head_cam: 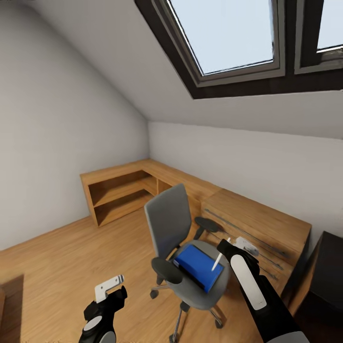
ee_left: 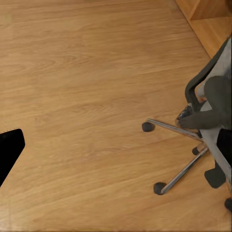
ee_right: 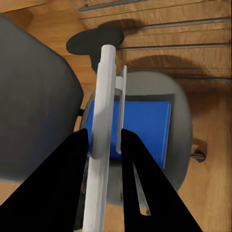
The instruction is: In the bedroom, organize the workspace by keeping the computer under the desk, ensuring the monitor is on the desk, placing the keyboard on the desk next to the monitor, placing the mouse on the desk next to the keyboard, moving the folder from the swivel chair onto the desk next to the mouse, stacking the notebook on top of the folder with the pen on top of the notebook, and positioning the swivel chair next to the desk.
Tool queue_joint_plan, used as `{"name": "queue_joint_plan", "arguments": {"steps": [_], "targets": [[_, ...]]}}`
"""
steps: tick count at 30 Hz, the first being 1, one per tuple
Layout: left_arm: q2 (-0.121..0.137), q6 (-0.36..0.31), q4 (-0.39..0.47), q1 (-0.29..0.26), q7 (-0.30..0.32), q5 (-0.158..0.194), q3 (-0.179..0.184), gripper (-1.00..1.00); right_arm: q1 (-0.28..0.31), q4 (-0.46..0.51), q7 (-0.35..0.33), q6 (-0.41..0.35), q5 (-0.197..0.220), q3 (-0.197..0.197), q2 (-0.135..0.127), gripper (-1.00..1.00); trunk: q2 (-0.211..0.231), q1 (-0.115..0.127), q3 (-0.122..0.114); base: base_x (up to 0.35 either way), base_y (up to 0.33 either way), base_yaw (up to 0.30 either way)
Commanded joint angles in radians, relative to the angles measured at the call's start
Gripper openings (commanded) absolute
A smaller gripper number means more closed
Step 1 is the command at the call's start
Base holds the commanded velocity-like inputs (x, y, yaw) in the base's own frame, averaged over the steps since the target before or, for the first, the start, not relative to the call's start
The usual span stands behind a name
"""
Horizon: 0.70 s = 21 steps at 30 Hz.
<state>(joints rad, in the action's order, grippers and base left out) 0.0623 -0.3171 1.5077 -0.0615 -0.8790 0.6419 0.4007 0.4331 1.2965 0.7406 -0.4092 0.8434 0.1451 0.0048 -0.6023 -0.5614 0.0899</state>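
White pen (ee_right: pixel 102 140) pinched in right claw (ee_right: pixel 104 145) above folder (head_cam: pixel 197 267); left claw (head_cam: pixel 110 288) state unclear.

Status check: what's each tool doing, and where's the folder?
Right tool shut on pen, above chair. Folder on chair seat. Left tool low, state unclear.

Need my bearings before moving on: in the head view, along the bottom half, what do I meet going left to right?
Left gripper → swivel chair → folder → pen → right gripper → wooden cabinet → desk.
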Motion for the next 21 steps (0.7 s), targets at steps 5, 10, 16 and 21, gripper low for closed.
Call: {"name": "queue_joint_plan", "arguments": {"steps": [5,10,16,21], "targets": [[0.001,-0.005,0.002,-0.001,-0.008,0.004,0.004,1.00,0.001,0.001,0.007,-0.003,0.005,0.001,0.000,-1.00,0.034,0.019,-0.014,-0.094,-0.312,0.000],[0.001,-0.005,0.002,-0.001,-0.007,0.003,0.003,1.00,0.001,0.001,0.006,-0.003,0.005,0.001,0.000,-1.00,0.069,0.038,-0.029,-0.056,-0.299,-0.002],[0.002,-0.005,0.002,-0.001,-0.006,0.002,0.002,1.00,0.001,0.002,0.006,-0.003,0.005,-0.001,-0.002,-1.00,0.111,0.061,-0.048,0.017,-0.109,-0.137],[0.002,-0.004,0.002,-0.001,-0.006,0.002,0.001,1.00,0.001,0.005,0.006,-0.003,0.006,-0.003,-0.014,-1.00,0.146,0.080,-0.064,0.006,-0.023,-0.235]]}}
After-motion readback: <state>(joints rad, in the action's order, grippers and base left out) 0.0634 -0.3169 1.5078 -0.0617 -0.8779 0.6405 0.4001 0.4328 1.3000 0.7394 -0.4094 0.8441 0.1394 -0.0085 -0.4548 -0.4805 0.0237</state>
